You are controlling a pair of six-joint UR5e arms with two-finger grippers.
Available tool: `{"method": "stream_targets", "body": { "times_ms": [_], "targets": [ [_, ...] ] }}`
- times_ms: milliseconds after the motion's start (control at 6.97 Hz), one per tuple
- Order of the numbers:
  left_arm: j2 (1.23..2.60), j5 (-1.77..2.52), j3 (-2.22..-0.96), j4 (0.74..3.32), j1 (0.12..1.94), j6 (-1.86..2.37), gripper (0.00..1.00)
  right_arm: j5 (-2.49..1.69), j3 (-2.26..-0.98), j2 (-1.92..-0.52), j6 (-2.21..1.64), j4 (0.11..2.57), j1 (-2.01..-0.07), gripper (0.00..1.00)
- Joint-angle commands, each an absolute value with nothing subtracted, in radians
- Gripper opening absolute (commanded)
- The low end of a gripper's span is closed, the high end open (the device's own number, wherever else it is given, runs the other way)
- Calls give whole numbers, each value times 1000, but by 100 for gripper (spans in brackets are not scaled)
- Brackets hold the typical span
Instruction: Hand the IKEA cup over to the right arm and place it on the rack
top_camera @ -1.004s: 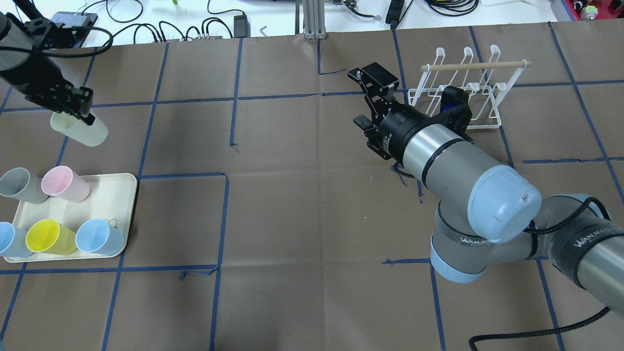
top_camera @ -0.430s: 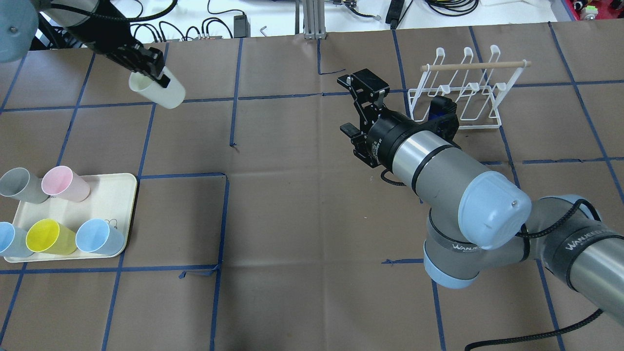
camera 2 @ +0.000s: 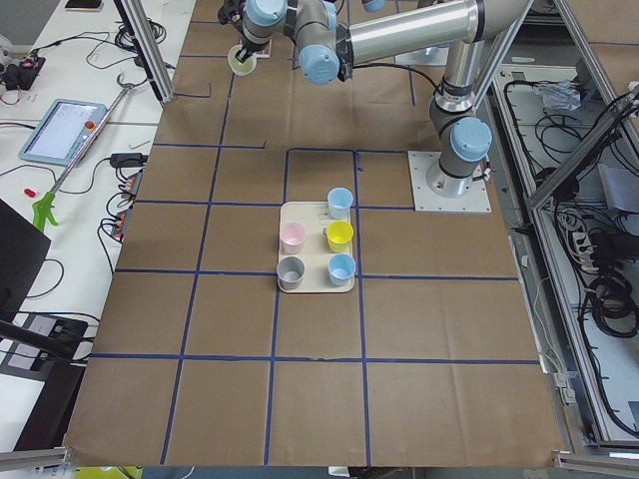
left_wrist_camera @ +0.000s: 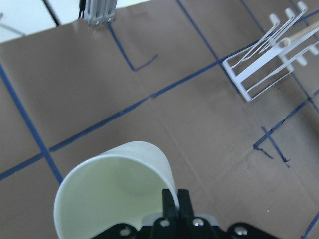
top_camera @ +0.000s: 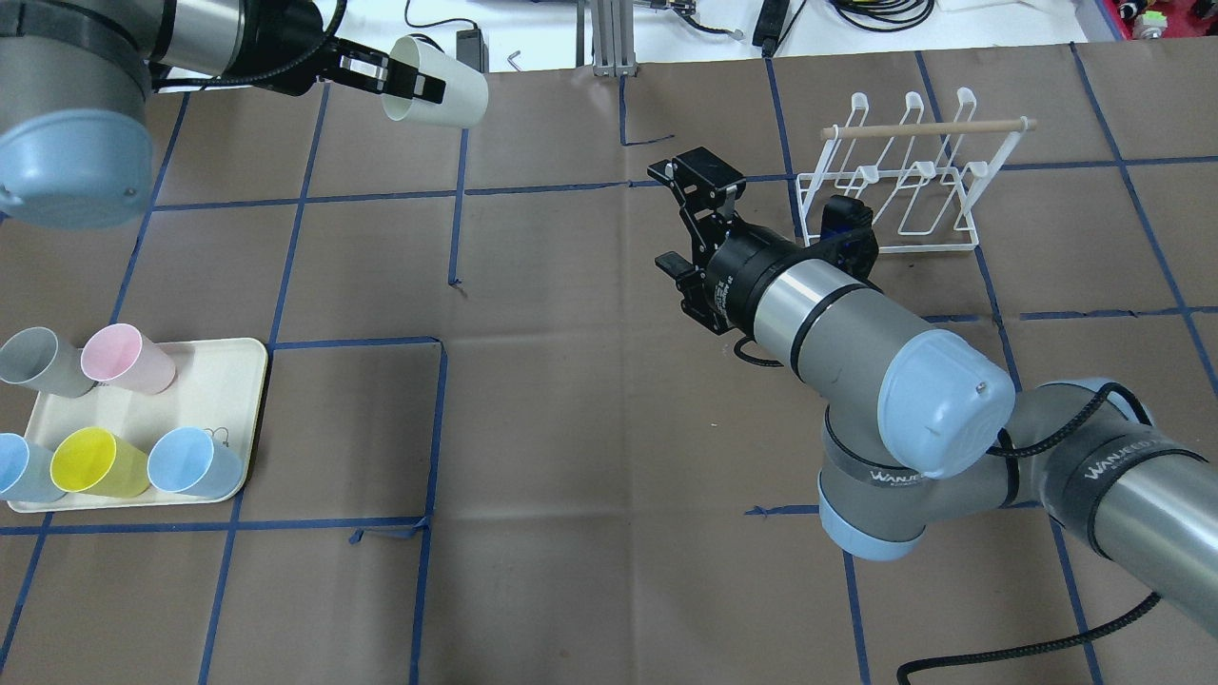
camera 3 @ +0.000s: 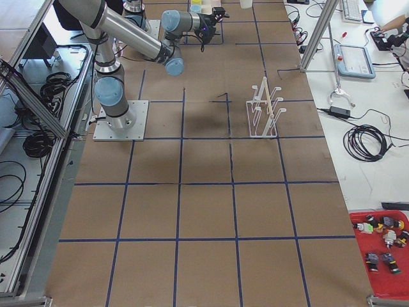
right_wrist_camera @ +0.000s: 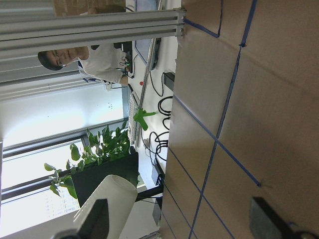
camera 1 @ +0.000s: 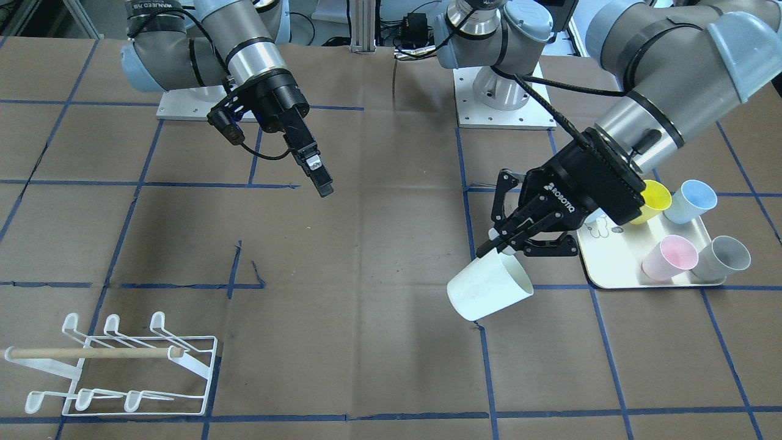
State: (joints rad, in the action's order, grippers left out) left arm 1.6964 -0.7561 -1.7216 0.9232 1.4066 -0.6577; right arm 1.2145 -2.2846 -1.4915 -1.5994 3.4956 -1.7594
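Note:
The IKEA cup (top_camera: 442, 88) is pale cream and hangs tilted in the air, mouth toward the robot. My left gripper (top_camera: 411, 82) is shut on its rim, one finger inside the cup (left_wrist_camera: 112, 191). In the front view the cup (camera 1: 489, 288) hangs below the left gripper (camera 1: 506, 245), left of the tray. The right arm's gripper (top_camera: 681, 217) is open and empty over the middle of the table, apart from the cup, with its fingertips (right_wrist_camera: 97, 219) spread wide. The white wire rack (top_camera: 904, 185) with a wooden dowel stands beside the right wrist at the far right.
A cream tray (top_camera: 233, 376) at the near left holds several cups: grey, pink, yellow and blue. Cables and boxes lie past the table's far edge. A person (right_wrist_camera: 94, 62) sits beyond the table. Brown paper with blue tape lines covers the table (top_camera: 571, 428).
My left arm has carried the cup from above the tray's far side up and rightward to the table's far edge. The right gripper has slid slightly left, still open.

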Motion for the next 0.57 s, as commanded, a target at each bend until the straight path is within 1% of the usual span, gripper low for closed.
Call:
{"method": "stream_targets", "body": {
  "times_ms": [0,287,430],
  "targets": [
    [1646,-579,-1967,531,1410,-658,0,1223,-2283,-1489,-1611,3490,-1761,100],
    [1646,-482,-2154,207,1410,-644,0,1221,-2276,-1489,-1612,3447,-1763,100],
    [1647,-465,-2184,142,1410,-626,0,1223,-2261,-1488,-1612,3430,-1776,100]
  ]
}}
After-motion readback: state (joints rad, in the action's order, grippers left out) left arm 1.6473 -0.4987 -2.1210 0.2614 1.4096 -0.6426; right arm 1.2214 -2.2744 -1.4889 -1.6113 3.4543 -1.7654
